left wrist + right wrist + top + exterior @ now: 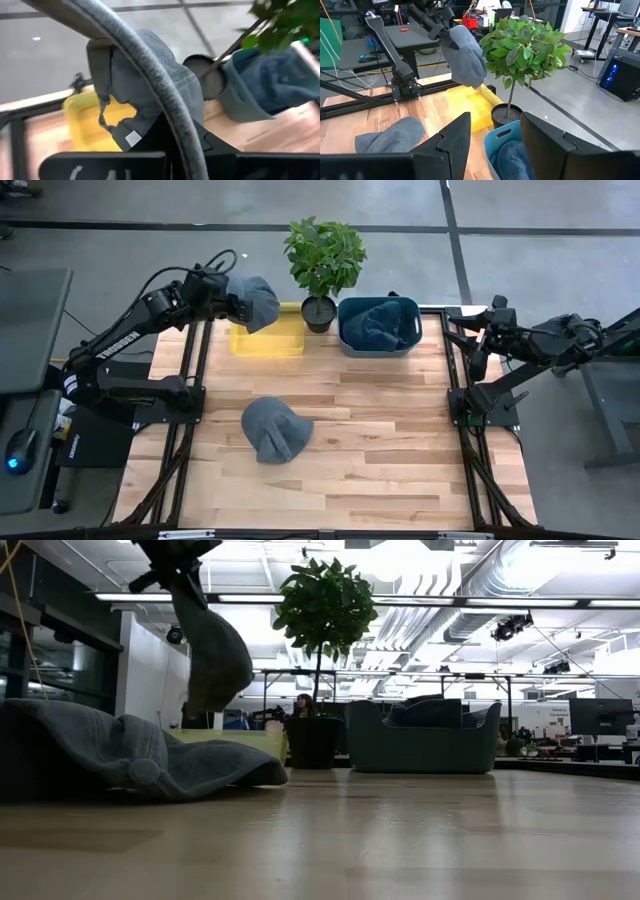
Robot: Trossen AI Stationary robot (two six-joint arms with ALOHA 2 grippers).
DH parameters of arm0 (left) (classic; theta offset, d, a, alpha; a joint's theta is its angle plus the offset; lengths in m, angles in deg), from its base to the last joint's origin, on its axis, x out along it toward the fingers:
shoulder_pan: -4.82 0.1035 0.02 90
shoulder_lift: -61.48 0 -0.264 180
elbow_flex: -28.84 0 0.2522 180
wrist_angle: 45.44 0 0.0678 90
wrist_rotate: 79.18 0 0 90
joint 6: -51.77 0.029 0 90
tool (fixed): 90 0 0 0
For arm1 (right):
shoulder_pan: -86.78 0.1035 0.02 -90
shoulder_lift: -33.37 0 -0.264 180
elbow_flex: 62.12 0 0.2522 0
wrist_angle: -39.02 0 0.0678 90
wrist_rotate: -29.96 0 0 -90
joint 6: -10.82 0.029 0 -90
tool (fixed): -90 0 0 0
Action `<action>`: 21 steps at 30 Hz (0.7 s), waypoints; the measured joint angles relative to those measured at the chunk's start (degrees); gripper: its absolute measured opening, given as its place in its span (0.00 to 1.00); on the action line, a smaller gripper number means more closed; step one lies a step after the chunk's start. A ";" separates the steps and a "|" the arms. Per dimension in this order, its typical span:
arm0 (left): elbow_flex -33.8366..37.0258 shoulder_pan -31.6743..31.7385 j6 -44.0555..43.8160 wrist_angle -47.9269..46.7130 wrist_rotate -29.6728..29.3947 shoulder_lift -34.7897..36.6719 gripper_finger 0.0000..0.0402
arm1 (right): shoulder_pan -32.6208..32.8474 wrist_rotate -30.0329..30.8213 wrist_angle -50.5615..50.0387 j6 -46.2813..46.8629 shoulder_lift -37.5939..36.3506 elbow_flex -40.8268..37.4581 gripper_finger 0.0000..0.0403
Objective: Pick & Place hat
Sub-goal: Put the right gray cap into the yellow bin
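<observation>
A grey hat (257, 302) hangs in the air over the yellow bin (270, 340) at the table's far left, with my left gripper (228, 295) shut on it. In the low view this hat (215, 655) droops below the arm. A second grey hat (275, 428) lies flat on the wooden table near its middle. My right gripper (472, 332) waits at the table's far right, open, with nothing between its fingers (452, 137). My left gripper holds the grey hat by its upper end (451, 36), coming at it slanting down from the table's left. The hat and a cable hide the fingers in the left wrist view. The hat hangs below the gripper, clear of the yellow bin.
A potted plant (322, 265) stands at the far edge between the yellow bin and a blue bin (345, 340) that holds blue-grey cloth (378, 322). Bare wood stretches across the table's near and right parts.
</observation>
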 joint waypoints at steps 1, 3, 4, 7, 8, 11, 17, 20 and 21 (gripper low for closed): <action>0.86 1.23 0.76 1.79 1.89 0.39 0.01 | 0.00 0.02 -0.02 0.00 0.00 0.00 0.42; 3.77 4.03 1.72 5.90 6.56 1.65 0.01 | 0.00 0.02 -0.01 0.01 0.00 0.00 0.41; 5.43 5.61 2.03 7.60 8.75 2.39 0.01 | 0.00 0.03 0.00 0.21 0.00 0.00 0.41; 11.37 10.45 2.02 10.54 13.16 4.59 0.01 | 0.00 0.15 -0.02 0.57 0.00 0.00 0.42; 13.69 11.99 2.06 11.59 14.37 5.28 0.01 | 0.00 0.17 -0.02 0.59 0.00 0.00 0.42; 20.96 16.52 1.96 18.58 19.63 7.34 0.01 | 0.00 0.27 0.00 0.59 0.00 0.00 0.41; 33.82 25.08 -2.25 37.61 36.61 8.27 0.01 | 0.00 2.55 0.00 0.59 0.00 0.00 0.40; 38.22 27.63 -3.46 42.17 39.20 7.65 0.01 | 0.00 3.02 0.00 0.55 0.00 0.00 0.39; 39.55 28.19 -3.52 43.10 39.62 7.05 0.01 | 0.00 3.13 0.00 0.55 0.00 0.00 0.39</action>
